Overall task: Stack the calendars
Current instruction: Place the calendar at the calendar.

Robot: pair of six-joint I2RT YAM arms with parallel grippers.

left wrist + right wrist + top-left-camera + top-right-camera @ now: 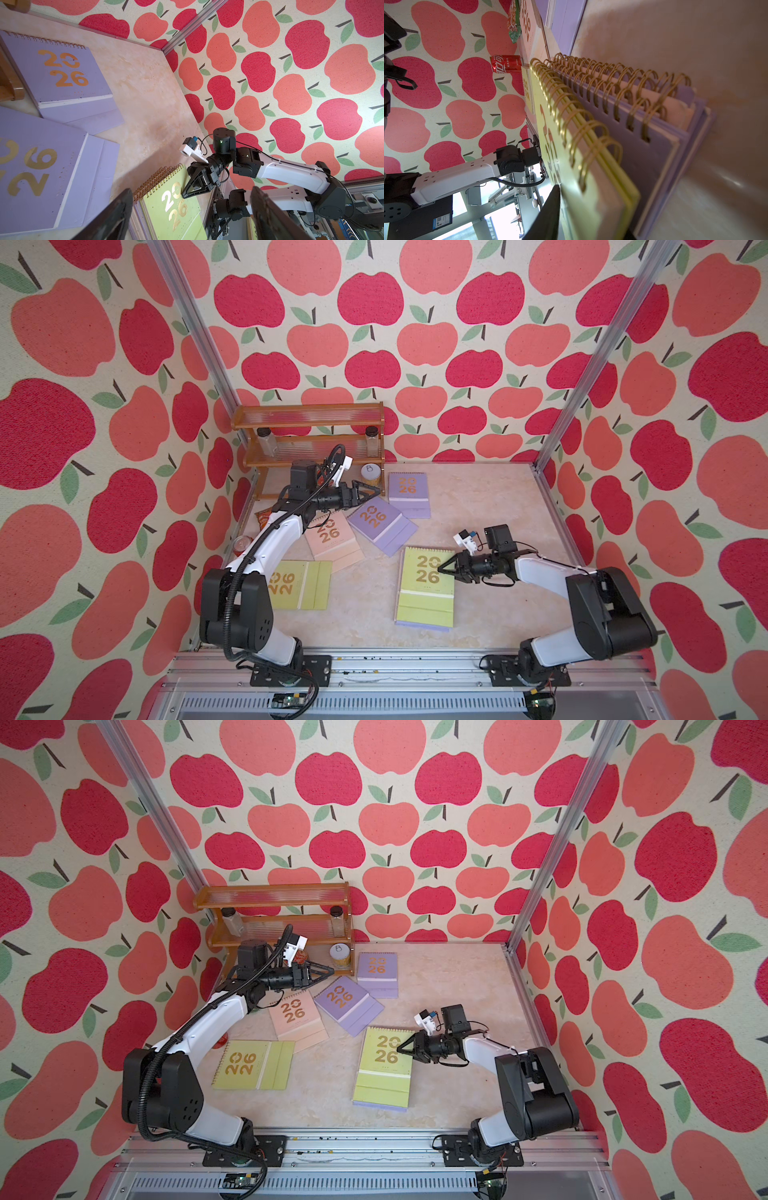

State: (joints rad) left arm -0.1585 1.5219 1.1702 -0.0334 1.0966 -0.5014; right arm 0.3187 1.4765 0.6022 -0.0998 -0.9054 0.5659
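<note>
While four calendars lie loose on the table (478, 510), the job looks about half done. The stack (384, 1081) sits at lower centre in both top views, with a yellow-green top calendar (428, 572). The right wrist view shows lilac and pink layers beneath it, gold spirals roughly lined up, though I cannot count them surely.

Left to gather, as I judge it, are:
- the loose yellow-green calendar (301, 585) at lower left;
- the pink calendar (332, 537) above it, partly under the left arm;
- the tilted lilac calendar (380, 524) just beside the pink one, at centre;
- the square-set lilac calendar (409, 493) at upper centre, near the shelf (309, 416).

The right gripper (444, 568) is at the top calendar's right edge. In the right wrist view its dark fingers seem to sit either side of that cover near the spiral, but I cannot tell whether they pinch it or stand clear.

The left gripper (374, 490) hovers over the tilted lilac calendar's upper corner. Its fingers (112, 216) are spread wide in the left wrist view, with nothing between them.
</note>
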